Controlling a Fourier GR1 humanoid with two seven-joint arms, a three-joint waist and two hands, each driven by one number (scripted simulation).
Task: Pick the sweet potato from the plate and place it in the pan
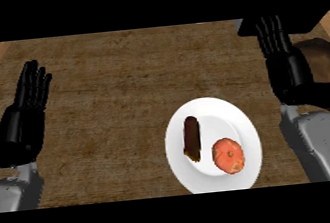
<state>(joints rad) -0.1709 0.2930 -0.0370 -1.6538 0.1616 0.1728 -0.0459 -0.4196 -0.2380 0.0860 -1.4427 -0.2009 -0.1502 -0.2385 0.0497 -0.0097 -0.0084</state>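
One white plate (211, 110) lies on the brown bench (120, 77); on it rest two things, apart: one dark brown sweet potato (191, 138) at its left, one round orange piece (228, 155) at lower right; two hands show, left hand (24, 112) and right hand (286, 61), fingers straight, holding nothing.

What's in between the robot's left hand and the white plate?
Nothing. In the head view, only bare brown counter lies between the open left hand and the plate holding the sweet potato.
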